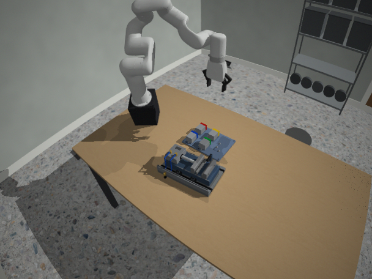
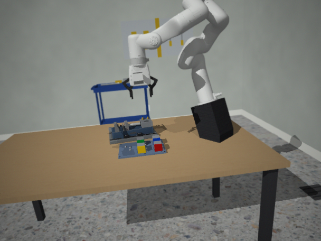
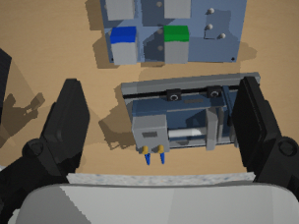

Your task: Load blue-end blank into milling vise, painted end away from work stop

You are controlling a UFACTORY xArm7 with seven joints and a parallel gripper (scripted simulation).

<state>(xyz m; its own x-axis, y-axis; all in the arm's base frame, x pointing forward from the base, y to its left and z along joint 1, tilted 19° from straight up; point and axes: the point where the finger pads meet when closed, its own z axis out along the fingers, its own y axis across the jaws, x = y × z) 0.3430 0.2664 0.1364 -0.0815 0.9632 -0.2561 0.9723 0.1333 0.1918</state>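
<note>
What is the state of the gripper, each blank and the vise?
Gripper: open, raised above the table.
Blue-ended blank: on the infeed plate.
Red-, yellow-, green-ended blanks: on the infeed plate.
Milling vise: no blank loaded.

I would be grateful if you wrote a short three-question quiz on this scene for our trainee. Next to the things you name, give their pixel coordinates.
1. True or false: the blue-ended blank [image 1: 191, 137] [image 2: 156, 140] [image 3: 124, 48] is in the vise [image 1: 196, 171] [image 2: 132, 130] [image 3: 192, 105].
2. Which blank is beside it, along the plate [image 1: 226, 146] [image 2: 124, 154] [image 3: 226, 49] edge nearest the vise: (a) red-ended, (b) green-ended, (c) yellow-ended?
3. Fill in: the claw [image 1: 216, 87] [image 2: 141, 97] [image 3: 160, 95] is ____ and holds nothing.

Key: 1 false; 2 b; 3 open.
</note>
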